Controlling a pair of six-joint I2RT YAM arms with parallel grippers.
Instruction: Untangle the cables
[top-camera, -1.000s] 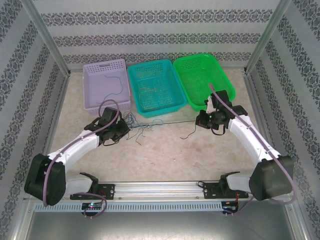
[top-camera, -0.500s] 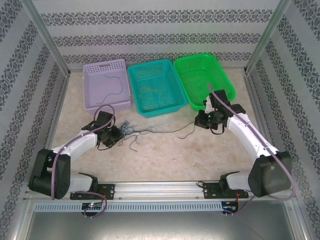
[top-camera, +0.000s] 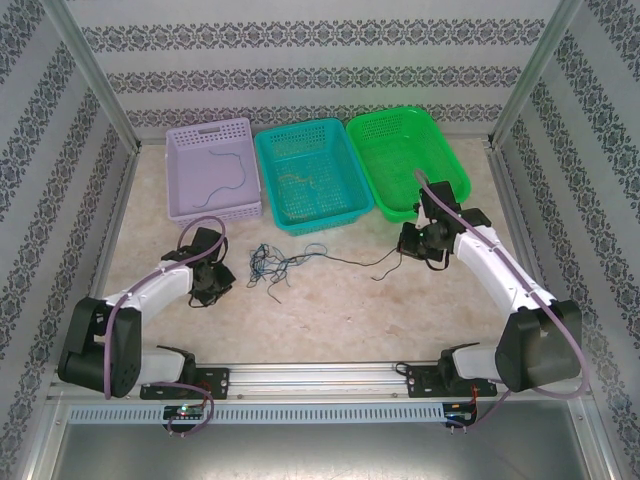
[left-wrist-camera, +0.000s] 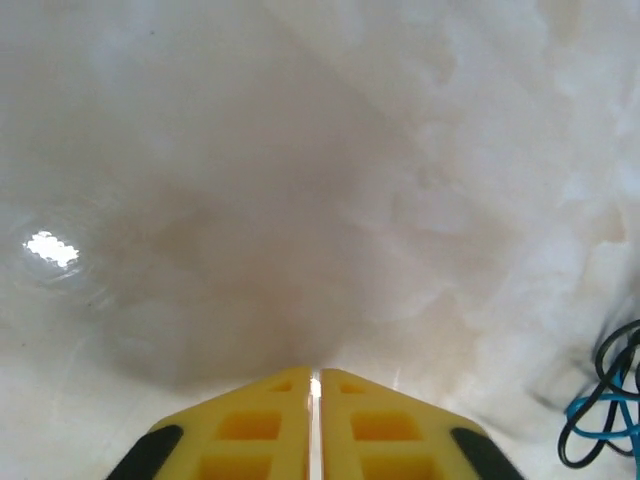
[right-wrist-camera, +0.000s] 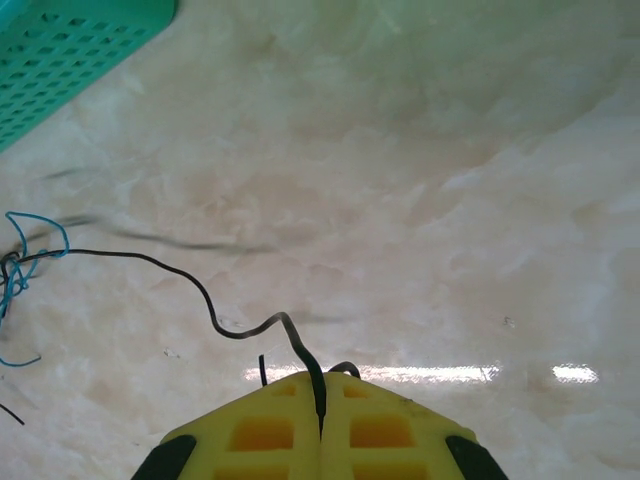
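Knot of hair-thin blue and black cables (top-camera: 270, 264) is noted on the marbled beige tabletop (top-camera: 340, 310), centre-left of the overhead frame, just below the teal plastic basket (top-camera: 322, 218). One black strand (right-wrist-camera: 205, 292) is seen trailing right and is pinched between the right arm's yellow fingers (right-wrist-camera: 345, 400). The left arm's yellow fingers (left-wrist-camera: 340, 400), left of the knot, are drawn together on nothing. Blue loops (left-wrist-camera: 600, 410) are seen at that frame's right edge.

Three baskets in row across upper middle of frame, on counter (top-camera: 330, 310): left basket (top-camera: 178, 175), middle basket (top-camera: 340, 205), right basket (top-camera: 440, 165). Loose cable (top-camera: 243, 172) in left basket. Tangle of cables (top-camera: 272, 263) on counter below middle basket. Left gripper (top-camera: 218, 282) left of tangle, apart. Long cable (top-camera: 350, 263) runs right from tangle into right gripper (top-camera: 403, 243), below right basket.
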